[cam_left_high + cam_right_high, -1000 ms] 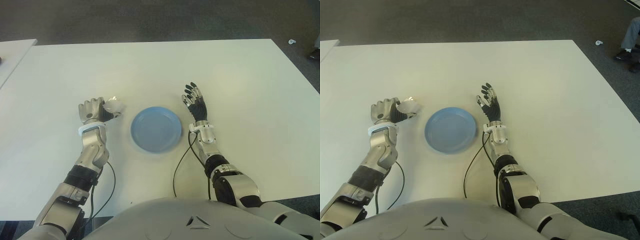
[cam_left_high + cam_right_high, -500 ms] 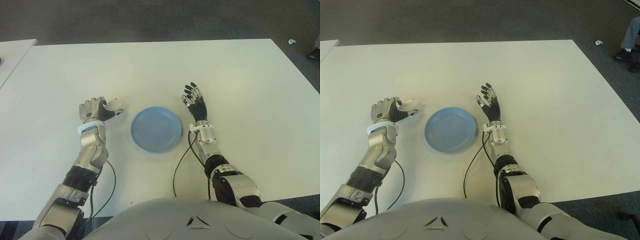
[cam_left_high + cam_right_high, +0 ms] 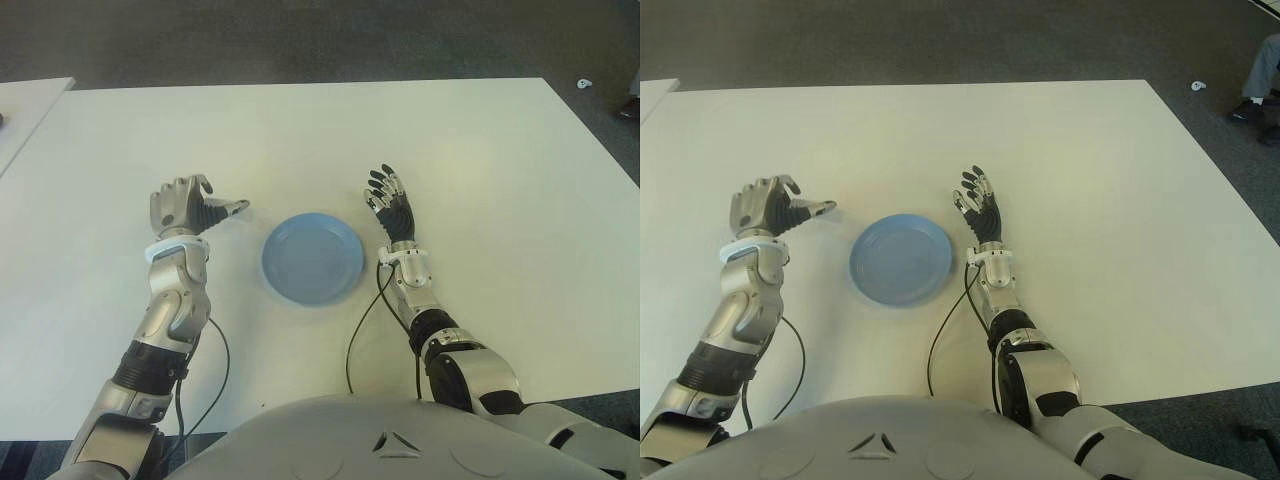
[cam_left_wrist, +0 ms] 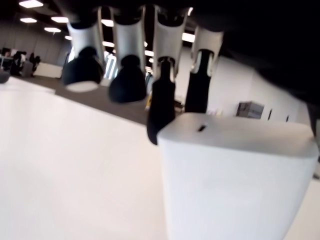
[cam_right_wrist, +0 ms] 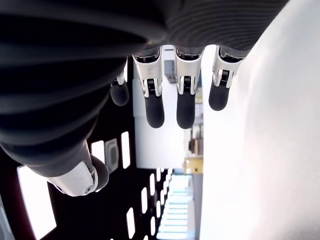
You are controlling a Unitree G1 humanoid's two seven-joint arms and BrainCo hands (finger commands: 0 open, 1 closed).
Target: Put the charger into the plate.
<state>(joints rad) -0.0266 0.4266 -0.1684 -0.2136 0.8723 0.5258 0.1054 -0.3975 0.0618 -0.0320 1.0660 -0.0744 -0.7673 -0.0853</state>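
Observation:
The blue plate [image 3: 312, 258] lies on the white table [image 3: 300, 140] in front of me, with nothing in it. My left hand [image 3: 192, 205] hangs just left of the plate, its fingers curled and one dark fingertip pointing toward the plate. The eye views hide the charger under this hand. The left wrist view shows the white charger [image 4: 235, 175] close up against the palm, with the fingers [image 4: 162, 100] curling past it. To the right of the plate, my right hand [image 3: 388, 205] shows with its fingers spread and holding nothing.
Black cables [image 3: 355, 330] trail from both wrists across the table's near part. A second white table [image 3: 25, 110] stands at the left. Dark floor lies beyond the far edge, with a small white scrap [image 3: 584, 84] and a person's shoe [image 3: 1248, 108] at the right.
My left hand has risen and turned a little; the charger that showed at the fist's right side is now hidden under it in the eye views. The right hand has not moved.

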